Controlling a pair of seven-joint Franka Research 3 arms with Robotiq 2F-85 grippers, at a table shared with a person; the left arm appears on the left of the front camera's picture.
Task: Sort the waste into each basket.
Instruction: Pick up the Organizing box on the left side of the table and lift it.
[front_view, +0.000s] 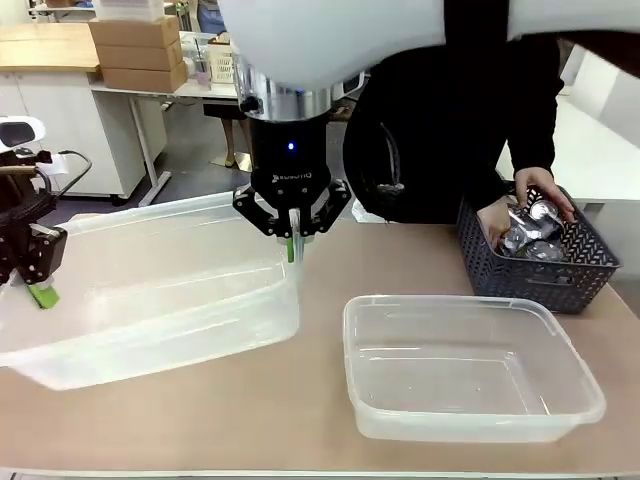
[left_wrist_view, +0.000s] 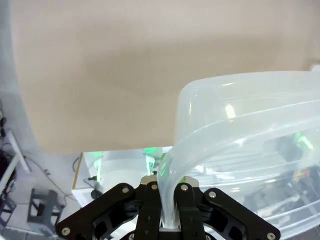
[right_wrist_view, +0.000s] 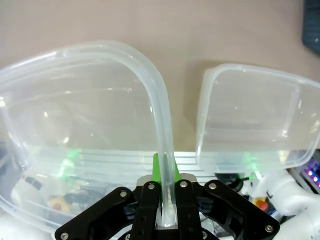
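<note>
1. The left tub (front_view: 150, 300) is thin, see-through plastic. It is probably light, a bit flexible and slick, so its rolled rim looks like the best place to hold it.
2. The left gripper (front_view: 42, 290) is clamped on that rim at the tub's left end. The right gripper (front_view: 292, 247) is clamped on the rim at the tub's right end.
3. Both tubs hold nothing. The right tub (front_view: 452, 300) sits flat on the tabletop (front_view: 400, 260), just beside the first.
4. The waste (front_view: 530, 238) is shiny and crumpled, with the kinds hard to tell apart. It lies in the dark lattice basket (front_view: 560, 285), with a person's hand (front_view: 537, 190) among it.
</note>
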